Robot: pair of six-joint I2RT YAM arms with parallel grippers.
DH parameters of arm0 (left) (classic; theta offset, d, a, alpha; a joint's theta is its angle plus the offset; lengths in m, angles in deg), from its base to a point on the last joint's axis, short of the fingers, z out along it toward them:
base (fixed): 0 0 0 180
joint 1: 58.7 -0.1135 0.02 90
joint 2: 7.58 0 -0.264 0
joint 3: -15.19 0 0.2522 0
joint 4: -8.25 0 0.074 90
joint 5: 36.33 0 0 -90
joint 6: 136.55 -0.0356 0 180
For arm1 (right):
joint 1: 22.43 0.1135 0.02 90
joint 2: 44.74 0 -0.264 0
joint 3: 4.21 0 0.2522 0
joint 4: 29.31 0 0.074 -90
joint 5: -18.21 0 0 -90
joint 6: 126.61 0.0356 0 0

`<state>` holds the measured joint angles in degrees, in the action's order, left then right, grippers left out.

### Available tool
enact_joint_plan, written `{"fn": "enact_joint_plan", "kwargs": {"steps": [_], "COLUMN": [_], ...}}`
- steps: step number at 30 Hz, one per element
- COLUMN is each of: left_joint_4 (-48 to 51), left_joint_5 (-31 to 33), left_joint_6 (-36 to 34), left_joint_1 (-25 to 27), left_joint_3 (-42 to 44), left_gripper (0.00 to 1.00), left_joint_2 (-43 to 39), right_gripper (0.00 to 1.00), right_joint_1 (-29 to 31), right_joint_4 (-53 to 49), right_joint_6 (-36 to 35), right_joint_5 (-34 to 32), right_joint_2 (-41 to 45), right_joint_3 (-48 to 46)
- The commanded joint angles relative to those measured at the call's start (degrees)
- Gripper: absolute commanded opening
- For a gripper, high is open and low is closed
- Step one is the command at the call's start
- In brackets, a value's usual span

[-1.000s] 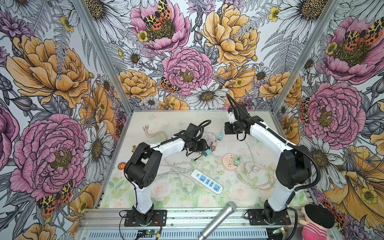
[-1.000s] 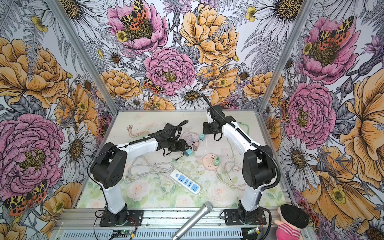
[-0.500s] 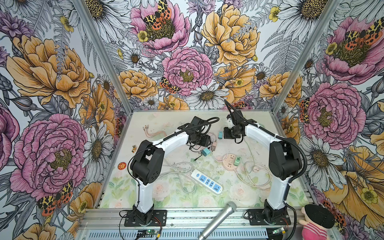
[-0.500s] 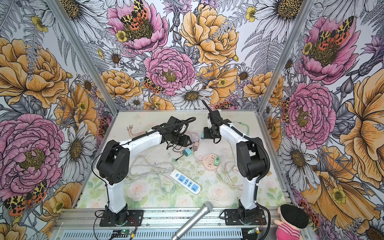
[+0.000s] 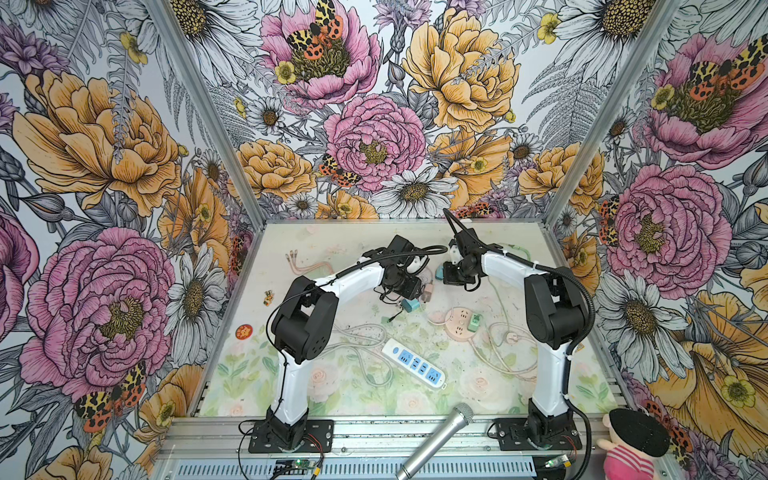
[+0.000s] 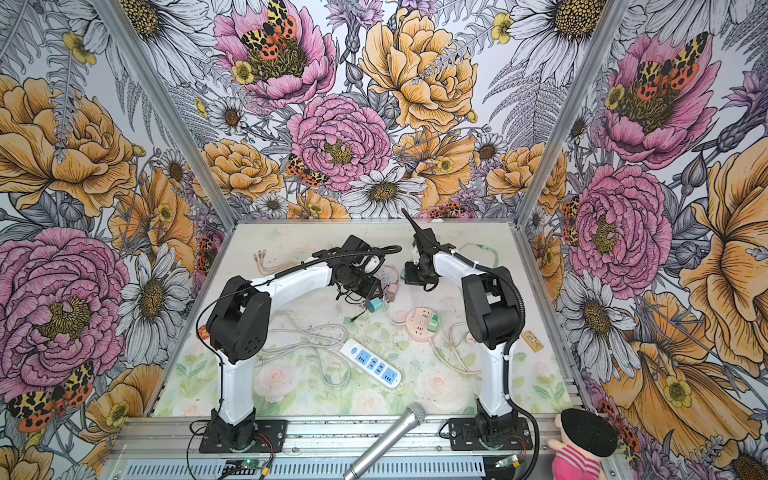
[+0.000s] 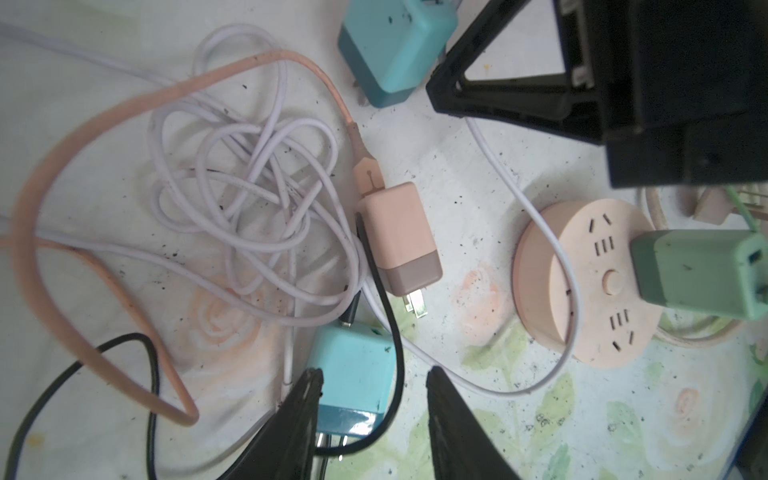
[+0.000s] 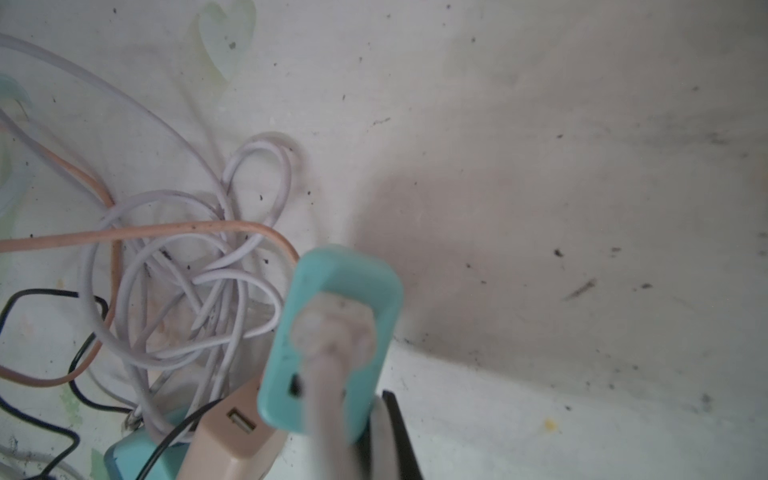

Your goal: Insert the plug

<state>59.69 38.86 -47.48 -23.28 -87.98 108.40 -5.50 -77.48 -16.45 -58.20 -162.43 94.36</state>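
Floral wallpaper is noted on all three walls, and the pale printed surface (image 5: 478, 395) is littered with cables, adapters and two sockets.

Step in hand: the grasp of the plug is judged not yet completed. The left gripper (image 7: 372, 372) is positioned over a light teal adapter (image 7: 353, 370), which lies among cables near the middle of the surface, near the round pink socket (image 7: 590, 324) but apart from it. The fingers (image 7: 305, 411) are spread to either side of the block. One is set against its edge, while a gap, crossed by a black cable (image 7: 392, 324), is left at the other. Nothing is clamped. The right gripper (image 8: 386, 432) is clenched. A second teal adapter (image 7: 395, 45) with a white lead is seen right at its fingertips, but whether the lead is pinched cannot be told (that view is blurred).

Condition of the plug: a squarish two-tone block is recorded, pale teal over a darker band, from which metal prongs (image 7: 332, 440) project toward the wrist. Dirt specks are noted on its face.

Next move, as judged: the fingers are to be closed on the block's flat sides without the black cable being trapped. The prongs must then be turned toward a free slot of the round pink socket (one position is taken by a green adapter (image 7: 698, 274)) or of the white power strip (image 5: 413, 365).
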Motion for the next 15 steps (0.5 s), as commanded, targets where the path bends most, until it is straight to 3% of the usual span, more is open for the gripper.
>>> {"fn": "enact_joint_plan", "kwargs": {"steps": [1,6,11,15], "left_joint_4": [1.3,2.7,4.4,5.9], "left_joint_5": [2.5,4.4,5.5,7.1], "left_joint_6": [-3.9,-5.6,-6.4,-6.8], "left_joint_1": [0.8,0.9,0.5,-0.1], "left_joint_3": [-1.8,-4.0,-5.2,-5.1], "left_gripper": [0.45,0.40,0.26,0.26], "left_joint_2": [1.0,2.6,3.6,4.1], "right_gripper": [0.00,0.00,0.00,0.01], "right_joint_1": [0.2,0.5,0.4,0.3], "right_joint_4": [0.6,0.6,0.7,0.6], "right_joint_6": [1.2,1.4,1.2,1.0], "right_joint_5": [1.6,1.6,1.3,0.7], "right_joint_2": [-2.1,-2.2,-1.7,-1.4], "right_joint_3": [2.2,1.8,1.1,1.6]}}
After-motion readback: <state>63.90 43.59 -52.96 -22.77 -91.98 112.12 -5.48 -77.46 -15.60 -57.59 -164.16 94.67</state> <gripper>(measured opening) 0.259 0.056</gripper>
